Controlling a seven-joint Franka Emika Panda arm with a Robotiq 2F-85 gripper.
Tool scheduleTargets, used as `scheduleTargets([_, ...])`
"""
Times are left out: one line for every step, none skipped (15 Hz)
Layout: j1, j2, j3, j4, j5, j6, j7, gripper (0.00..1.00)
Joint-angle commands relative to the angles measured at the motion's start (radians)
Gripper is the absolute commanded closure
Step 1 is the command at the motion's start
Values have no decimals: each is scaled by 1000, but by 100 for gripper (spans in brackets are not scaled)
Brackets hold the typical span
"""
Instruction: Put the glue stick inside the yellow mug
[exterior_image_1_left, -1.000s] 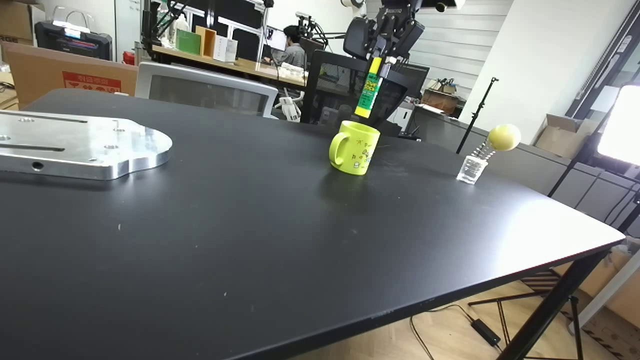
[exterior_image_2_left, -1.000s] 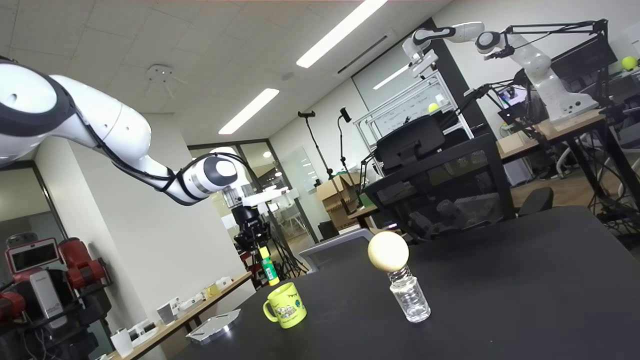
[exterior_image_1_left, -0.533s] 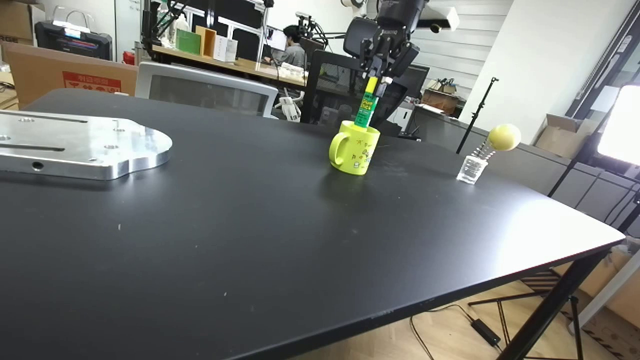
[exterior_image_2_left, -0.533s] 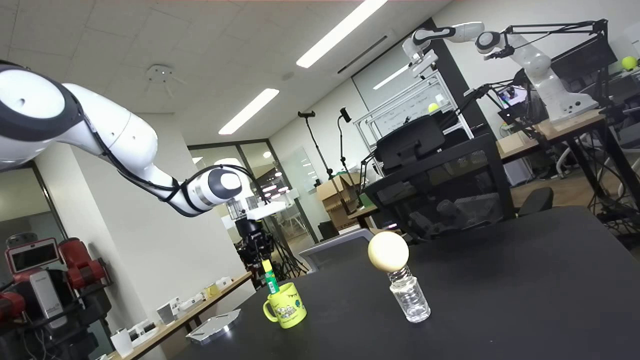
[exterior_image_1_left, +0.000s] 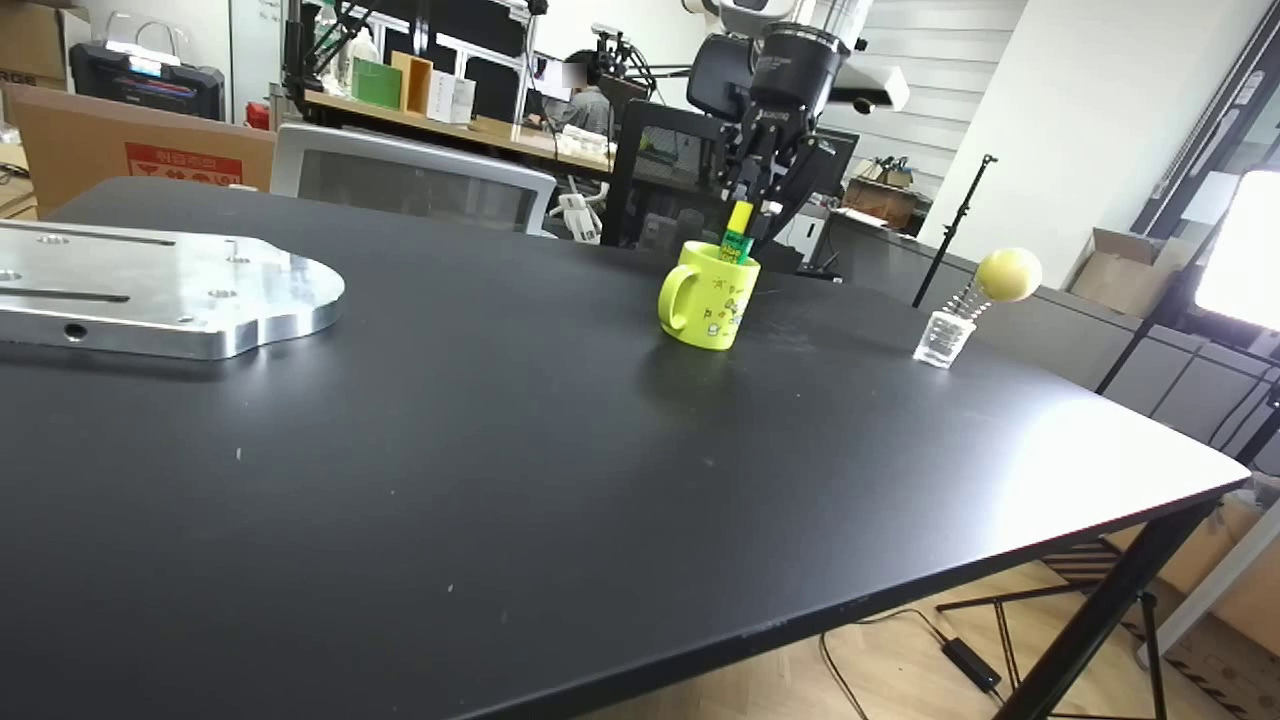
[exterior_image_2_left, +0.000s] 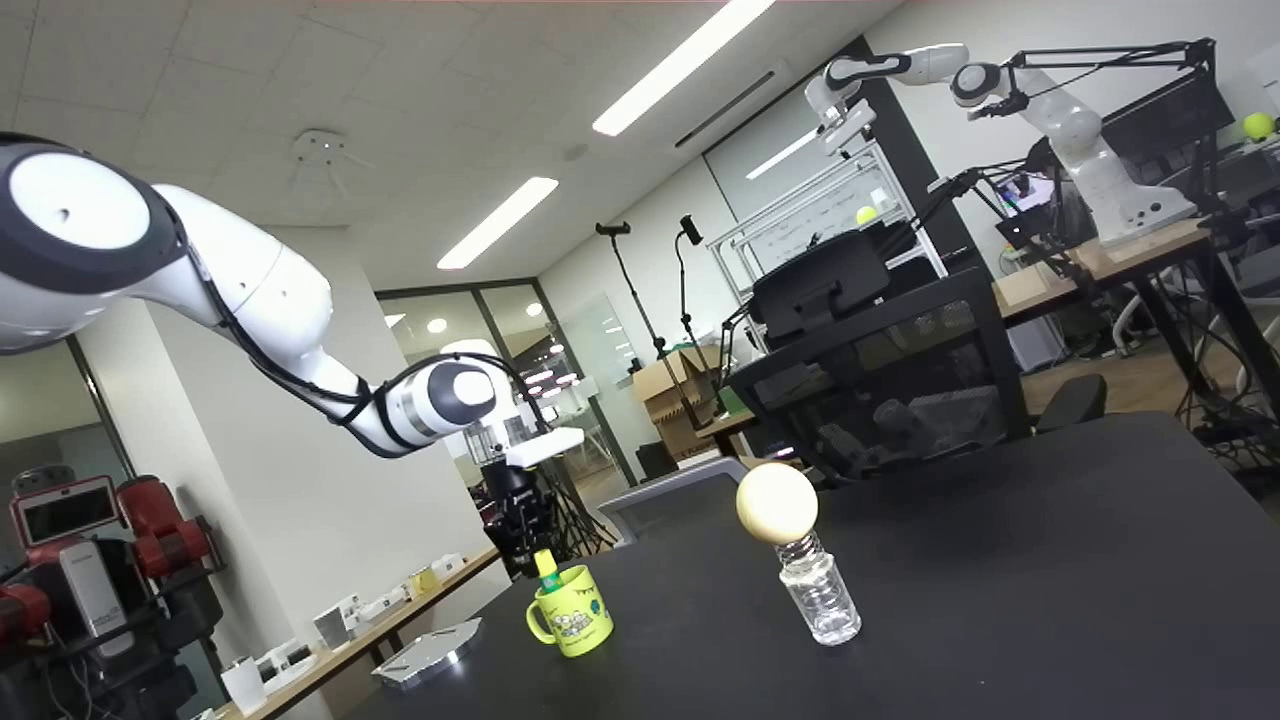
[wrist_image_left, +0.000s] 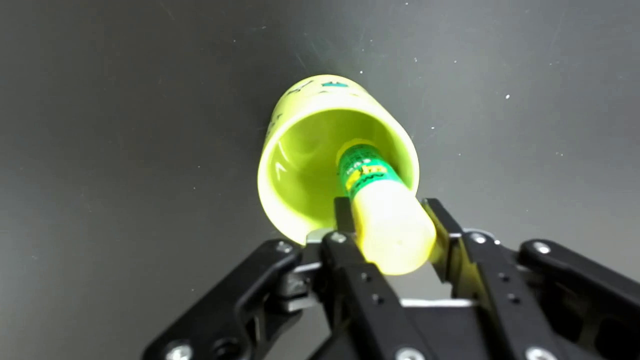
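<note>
1. A squat, bright yellow-green mug (exterior_image_1_left: 708, 298) with small printed figures stands upright on a black tabletop (exterior_image_1_left: 480, 450), close to the tabletop's far edge in an exterior view; its curved handle (exterior_image_1_left: 676, 299) is on the left in both exterior views.
2. The slim green cylindrical glue stick (wrist_image_left: 375, 192), with yellow lettering and a yellow cap (wrist_image_left: 392, 227), is partly inside the mug: in the wrist view its green body goes down past the rim, toward the right side of the opening, and its cap stands above the rim in both exterior views. Whether its base touches the mug's floor cannot be told.
3. The black two-fingered gripper (wrist_image_left: 389, 207) points down from above and is opening around the glue stick's cap, one finger on the left and one on the right in the wrist view.
4. The white robot arm (exterior_image_2_left: 245, 280) with dark joint bands extends from the left edge in an exterior view.
5. A small clear cup (exterior_image_1_left: 943, 342), with a wire coil (exterior_image_1_left: 968, 301) and a pale yellow ball (exterior_image_1_left: 1008, 275) on top, stands well apart from the mug, to its right in both exterior views.
6. A flat silver metal plate (exterior_image_1_left: 160, 268) with a rounded end lies to the left of the mug in both exterior views.
</note>
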Motion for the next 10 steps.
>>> scheduleTargets([-3, -46, -2, -11, -12, -32, 3, 28])
scheduleTargets([-4, -61, -3, -14, -12, -38, 8, 21])
scheduleTargets([-3, -86, -6, -21, -11, -49, 18, 13])
scheduleTargets([-4, -108, -8, -29, -8, -55, 26, 8])
scheduleTargets([-8, -143, -10, -50, -1, -64, 34, 2])
scheduleTargets([-5, -173, -19, -62, -3, -83, 49, 0])
scheduleTargets([-8, -209, -27, -82, -1, -122, 68, 0])
scheduleTargets([-3, -119, -15, -10, 0, -86, 21, 0])
scheduleTargets([-3, -139, -17, -16, 1, -100, 20, 0])
scheduleTargets([-3, -143, -17, -16, 1, -100, 19, 0])
